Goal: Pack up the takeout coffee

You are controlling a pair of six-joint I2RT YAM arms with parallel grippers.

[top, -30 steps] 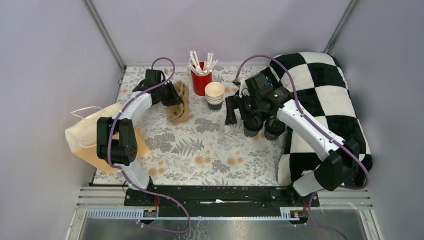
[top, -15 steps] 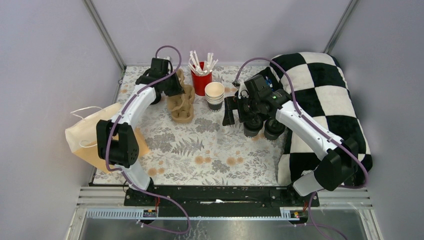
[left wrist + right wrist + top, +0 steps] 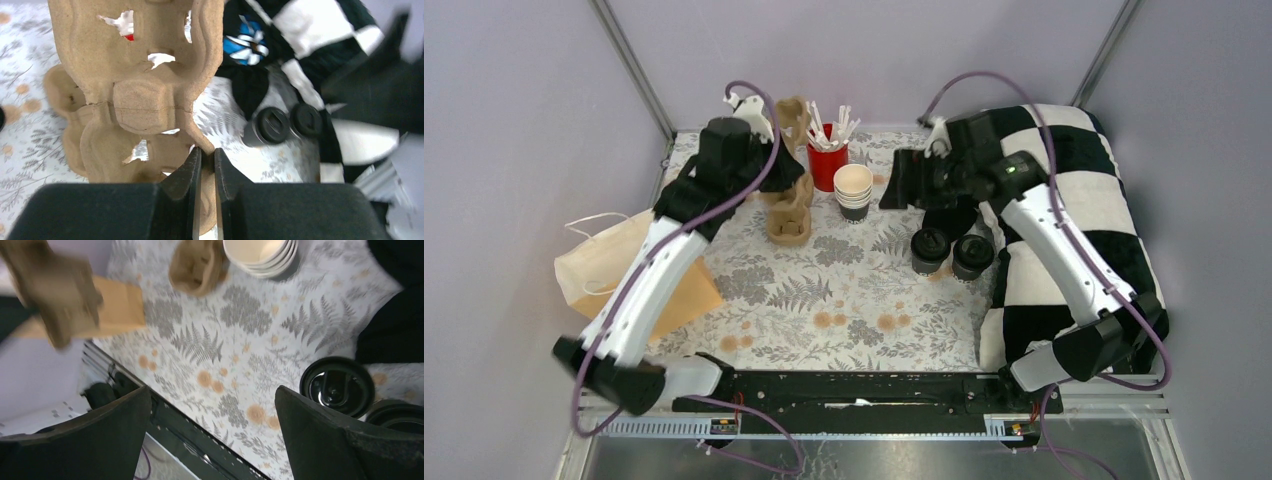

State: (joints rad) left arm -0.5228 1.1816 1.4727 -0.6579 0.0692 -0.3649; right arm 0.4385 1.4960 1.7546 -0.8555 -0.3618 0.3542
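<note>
Pinching the edge of a rough brown moulded-pulp carrier (image 3: 150, 75) with the left gripper (image 3: 206, 160), just left of the red cup (image 3: 827, 165) of white sticks. Holding the right gripper (image 3: 212, 405) spread wide and empty, right of that cup, over bare floral tabletop (image 3: 844, 300). Standing upright side by side, right of and nearer than the red cup: two round, glossy black-lidded takeout cups (image 3: 931, 246) (image 3: 972, 253).

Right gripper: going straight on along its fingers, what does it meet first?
Probably the floral table top, bare between the fingers of the open right gripper; the lidded cup sits just off line, beside one finger. Depth unclear.
</note>
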